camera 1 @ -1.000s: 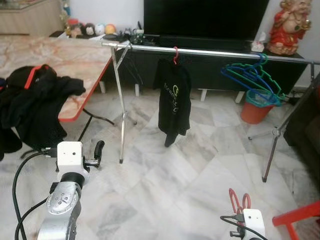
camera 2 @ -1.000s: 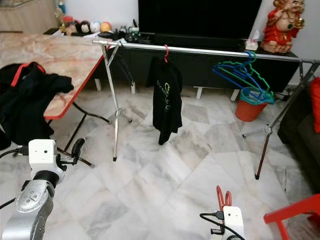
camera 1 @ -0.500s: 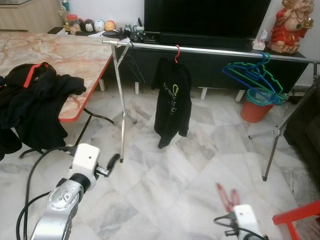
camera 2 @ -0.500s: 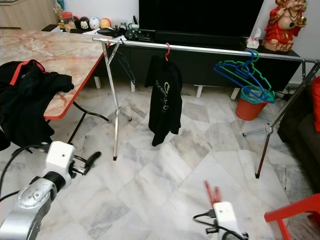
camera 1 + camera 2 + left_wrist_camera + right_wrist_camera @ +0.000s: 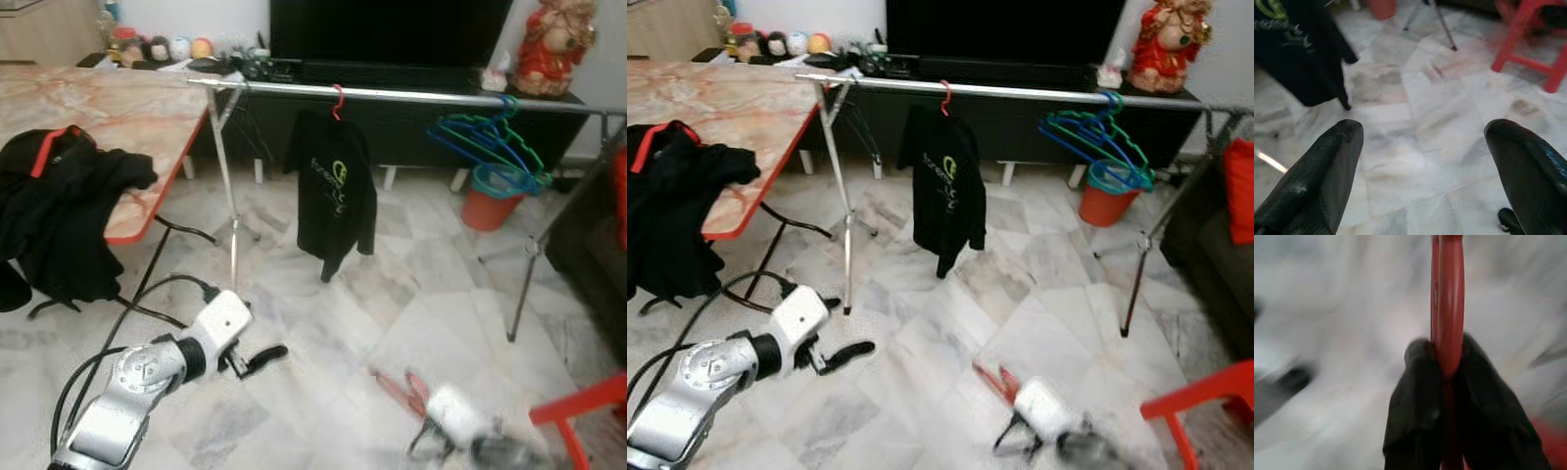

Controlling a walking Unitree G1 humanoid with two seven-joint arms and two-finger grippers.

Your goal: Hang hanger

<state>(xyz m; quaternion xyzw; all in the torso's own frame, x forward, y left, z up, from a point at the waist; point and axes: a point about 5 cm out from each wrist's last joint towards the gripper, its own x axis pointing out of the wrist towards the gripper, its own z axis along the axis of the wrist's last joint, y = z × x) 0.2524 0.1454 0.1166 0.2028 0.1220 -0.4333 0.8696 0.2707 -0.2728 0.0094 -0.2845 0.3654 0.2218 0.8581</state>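
The right hand (image 5: pixel 1447 382) is closed tightly on a red hanger (image 5: pixel 1448 308), which is low above the floor (image 5: pixel 323 362), far from the rail (image 5: pixel 411 95). The left hand (image 5: pixel 1425 166) is wide open and holds nothing. On the rail hang already a black shirt (image 5: pixel 335 201) and some green and blue hangers (image 5: pixel 490 147). I judge the hanging is not yet done: the red hanger must be lifted and hooked on the rail.

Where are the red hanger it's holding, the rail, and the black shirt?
Red hanger (image 5: pixel 1449 308), right wrist view, on its bar.
Rail (image 5: pixel 411 95), left eye view, mid-bar.
Black shirt (image 5: pixel 333 191), left eye view, on its chest.
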